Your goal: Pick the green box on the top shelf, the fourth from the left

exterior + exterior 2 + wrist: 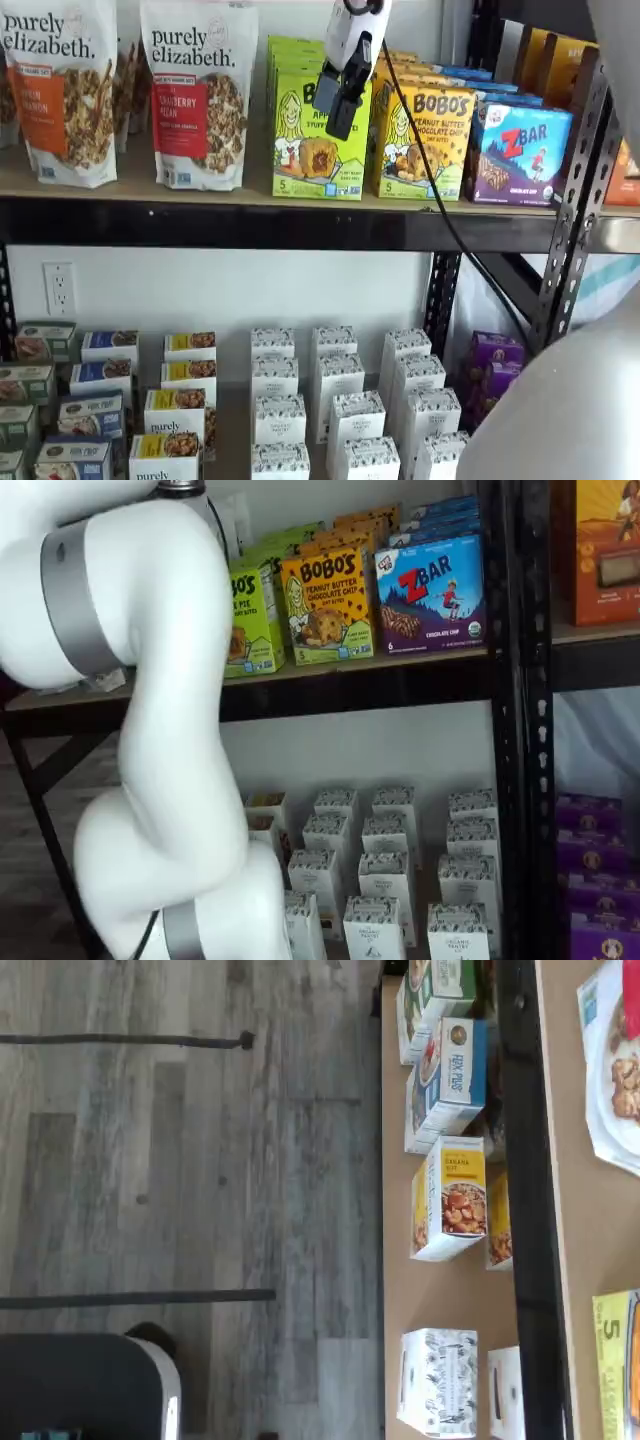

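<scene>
Green box stands upright at the front of the top shelf, lime carton with a cartoon blonde girl and a pastry picture. Same box in a shelf view, partly behind the white arm. More lime cartons lined up behind it. On one side, just beside: yellow-orange Bobo's peanut butter box, then the blue ZBar box. On the other side: cranberry pecan granola bag, and a further granola bag past that.

Gripper hangs in front of the box's upper half, white body above, black fingers pointing down and tilted. Fingers seen side-on; cannot tell whether parted or closed, nor whether they touch the carton. Black cable trails down from it across the shelf beam.

Lower shelf: rows of white patterned cartons, small granola boxes, purple boxes.

Wrist view: grey plank floor, lower-shelf boxes, including a banana nut box.
</scene>
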